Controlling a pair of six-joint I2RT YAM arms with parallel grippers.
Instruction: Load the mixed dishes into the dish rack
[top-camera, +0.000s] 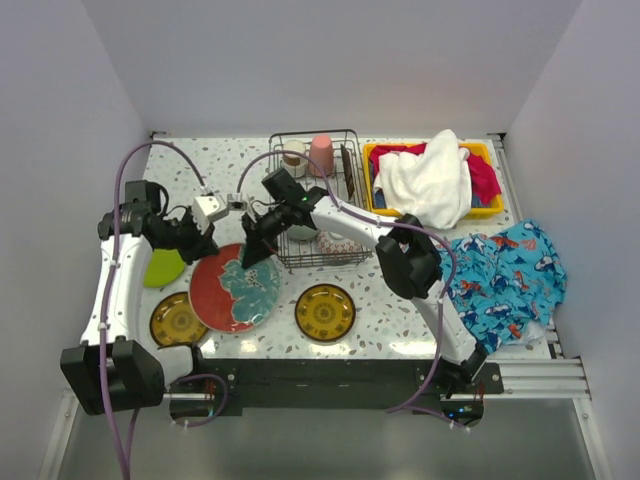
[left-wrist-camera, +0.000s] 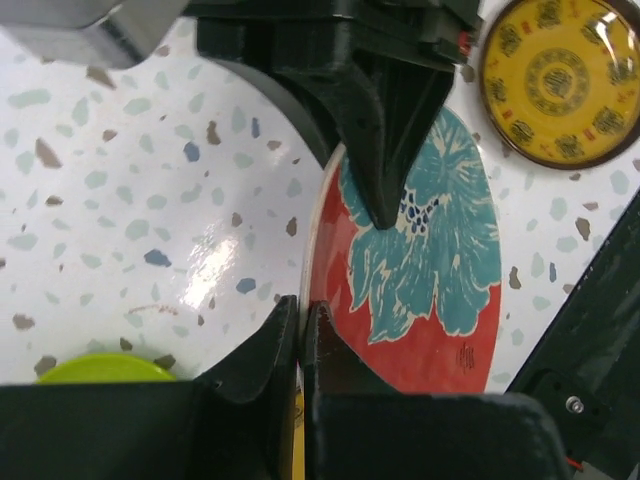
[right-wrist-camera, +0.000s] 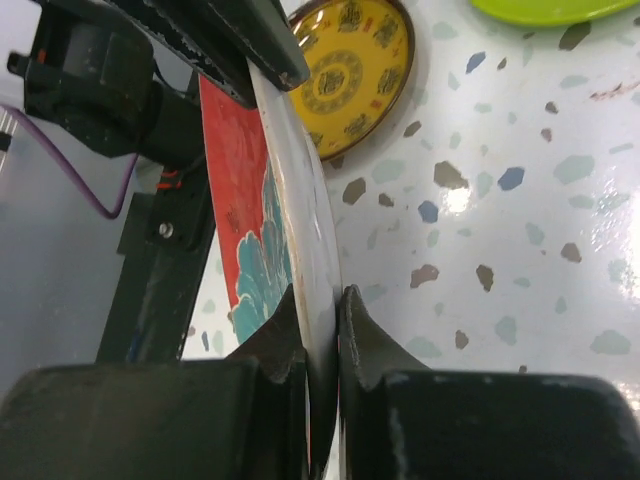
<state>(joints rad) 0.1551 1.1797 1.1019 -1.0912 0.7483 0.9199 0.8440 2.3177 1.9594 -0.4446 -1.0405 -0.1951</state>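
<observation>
- Nearest, at the front left: left amber plate (top-camera: 178, 318) lies flat, with the lime-green plate (top-camera: 163, 267) just behind it.
- Left gripper (left-wrist-camera: 302, 325): jaws pinched tight on the far left rim of the red plate (top-camera: 237, 290).
- Red plate, with its teal flower, sits just left of the rack's near corner.
- Right gripper (right-wrist-camera: 322, 305): jaws clamped on its far rim.
- Right amber plate (top-camera: 325, 312) lies flat near the front edge.
- Dish rack (top-camera: 350, 165) stands far centre, with a pink cup (top-camera: 321, 155) inside.
- Yellow bin (top-camera: 484, 210) and blue cloth (top-camera: 505, 275) are on the right.
</observation>
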